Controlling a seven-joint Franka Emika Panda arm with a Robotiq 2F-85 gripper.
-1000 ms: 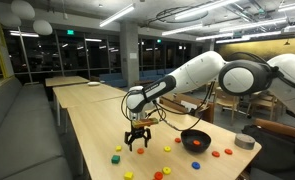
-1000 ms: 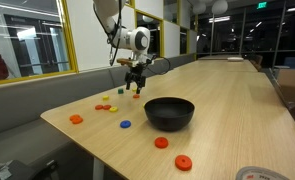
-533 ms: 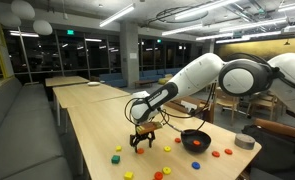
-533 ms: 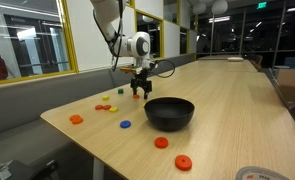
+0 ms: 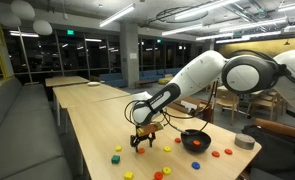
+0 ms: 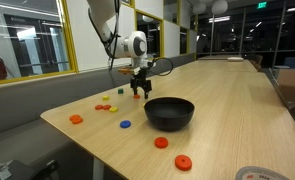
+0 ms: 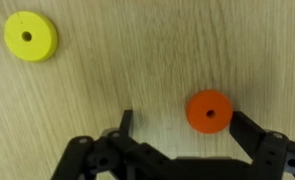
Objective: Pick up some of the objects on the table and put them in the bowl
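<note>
My gripper (image 7: 181, 120) is open and low over the pale wood table (image 7: 117, 70). An orange disc (image 7: 209, 110) lies on the table between its fingers, close to the right one. A yellow disc (image 7: 31, 36) lies apart at the upper left. In both exterior views the gripper (image 5: 141, 141) (image 6: 139, 90) hangs just above the table, a short way from the black bowl (image 5: 195, 140) (image 6: 169, 112). More small coloured pieces are scattered around, such as a yellow block (image 5: 116, 157) and an orange disc (image 6: 76, 119).
A grey tape roll (image 5: 245, 141) (image 6: 262, 174) lies near the table's end past the bowl. Red discs (image 6: 162, 143) (image 6: 183, 162) and a blue disc (image 6: 125, 125) lie near the bowl. Similar tables stand farther back (image 5: 67, 80).
The gripper has come down toward the table and shifted slightly toward the bowl. It stays open; the pieces and bowl have not moved.
</note>
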